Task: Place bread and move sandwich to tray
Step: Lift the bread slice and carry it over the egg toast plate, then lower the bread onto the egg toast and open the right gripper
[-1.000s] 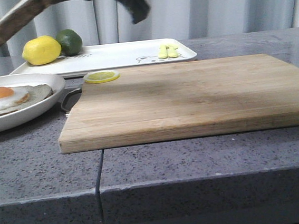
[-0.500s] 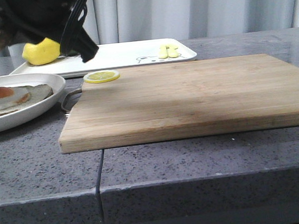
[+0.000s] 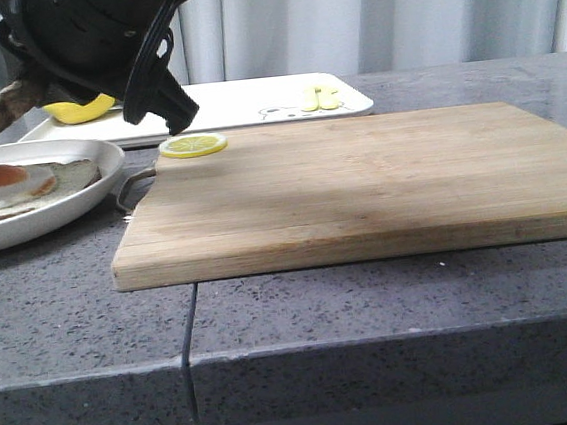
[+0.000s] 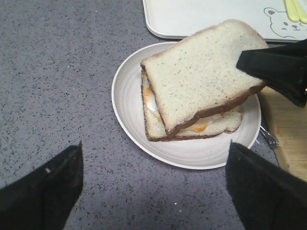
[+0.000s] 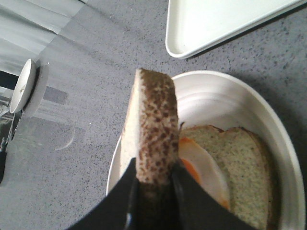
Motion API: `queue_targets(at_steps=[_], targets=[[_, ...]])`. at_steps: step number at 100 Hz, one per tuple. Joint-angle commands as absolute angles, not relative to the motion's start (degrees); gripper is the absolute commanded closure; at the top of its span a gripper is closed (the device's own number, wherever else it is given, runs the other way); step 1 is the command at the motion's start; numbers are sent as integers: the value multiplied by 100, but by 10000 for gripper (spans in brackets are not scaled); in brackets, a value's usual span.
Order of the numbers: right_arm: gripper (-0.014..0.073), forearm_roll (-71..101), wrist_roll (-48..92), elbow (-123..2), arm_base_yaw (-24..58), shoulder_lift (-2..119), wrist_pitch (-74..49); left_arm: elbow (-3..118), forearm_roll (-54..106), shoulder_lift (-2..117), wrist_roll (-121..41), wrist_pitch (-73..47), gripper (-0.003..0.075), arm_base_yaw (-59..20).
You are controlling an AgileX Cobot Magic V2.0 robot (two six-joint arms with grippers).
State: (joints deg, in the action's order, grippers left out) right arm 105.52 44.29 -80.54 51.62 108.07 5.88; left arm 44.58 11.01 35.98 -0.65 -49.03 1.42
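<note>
Right wrist view: your right end effector (image 5: 153, 184) clenches the bread (image 5: 152, 143) just above the plate (image 5: 268, 129); lower it flat onto the egg (image 5: 204, 167).

The speckled grey bench (image 3: 303, 311) carried a wooden board (image 3: 361, 185), a white plate (image 3: 81, 192) and the tray (image 3: 243, 104).

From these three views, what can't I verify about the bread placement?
- Front view: the arm hides the lime and most of the lemon; the held bread is not seen whole there.
- Left wrist view: whether the bread touches the egg; the slice itself covers it.
- Right wrist view: the right gripper fingers are cut off by the picture's edge.
- The tray: its drawing is too small.
</note>
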Motion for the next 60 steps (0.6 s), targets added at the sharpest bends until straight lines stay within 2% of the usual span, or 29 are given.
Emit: queue_targets(at_steps=[1,16,26,35,54,60], targets=[[649,10750,4586,-8261,5165,10488,544,4657,1207,3641,-58,-4574,153,135],[646,10745,4684,-8181,5165,10488,544,4657,1207,3641,-58,-4574,153,135],[597,10745,4684,-8031,5165,10488,544,4657,1207,3641,-58,-4574,153,135],[491,10745,4689,-7907,5165,10488,507,4657,1207,3641,-58,-4574,153,135],[174,10745,4767,-7844,5159,10488,430,4657,1207,3641,-58,-4574,153,135],[115,10745,4767,-7844,5159,10488,436,4657,1207,3641,-58,-4574,153,135]])
